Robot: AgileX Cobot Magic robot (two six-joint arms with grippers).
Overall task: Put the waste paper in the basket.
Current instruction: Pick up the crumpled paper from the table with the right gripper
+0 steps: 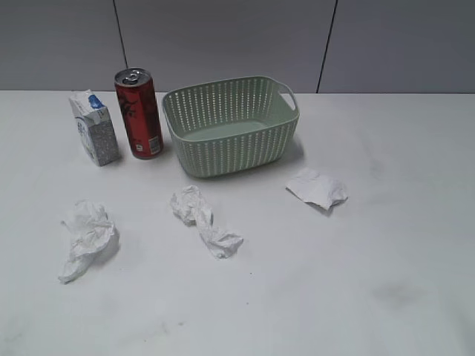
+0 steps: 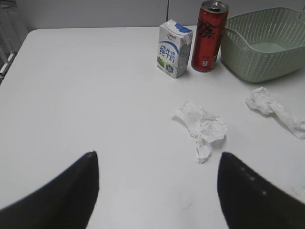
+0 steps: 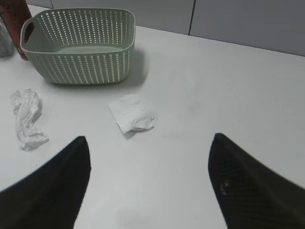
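The pale green basket [image 1: 230, 126] stands empty at the back middle of the white table; it also shows in the left wrist view [image 2: 264, 43] and the right wrist view [image 3: 81, 45]. Three crumpled white waste paper wads lie in front of it: a left wad [image 1: 85, 237] [image 2: 202, 126], a long twisted middle wad [image 1: 204, 220] [image 2: 274, 109] [image 3: 26, 118], and a right wad [image 1: 318, 188] [image 3: 133, 114]. My left gripper [image 2: 157, 155] is open and empty, short of the left wad. My right gripper [image 3: 150, 138] is open and empty, short of the right wad. Neither gripper shows in the exterior view.
A red can [image 1: 138, 113] [image 2: 208, 34] and a small white-and-blue carton [image 1: 94, 127] [image 2: 174, 48] stand left of the basket. A grey panelled wall runs behind the table.
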